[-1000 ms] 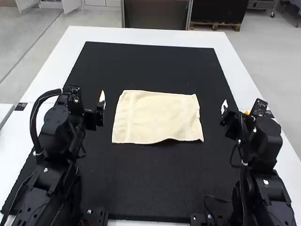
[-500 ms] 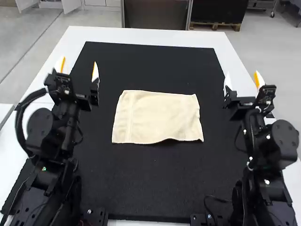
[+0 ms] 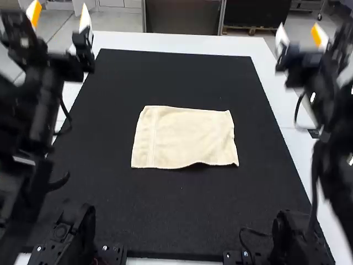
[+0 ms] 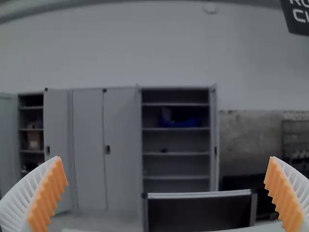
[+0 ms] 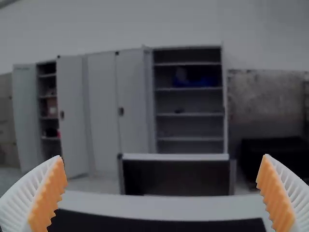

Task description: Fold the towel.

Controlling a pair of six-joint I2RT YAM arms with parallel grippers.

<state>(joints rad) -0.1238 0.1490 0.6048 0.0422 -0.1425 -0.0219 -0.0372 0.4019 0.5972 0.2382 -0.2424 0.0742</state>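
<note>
The cream towel [image 3: 185,138] lies flat on a black mat [image 3: 165,221], near edge rippled, between the left tool [image 3: 59,19] and right tool [image 3: 300,35], the 2 gaping wide.

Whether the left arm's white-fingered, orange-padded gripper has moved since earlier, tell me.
Yes: in the high view, the left gripper has moved up, past the far edge of the rectangular black mat.

In my right wrist view, the right gripper [image 3: 300,37] stands wide open, orange pads [image 5: 49,195] apart; beyond are a white tabletop [image 5: 164,204], black mat [image 5: 154,226] and grey cabinets [image 5: 104,106].
</note>
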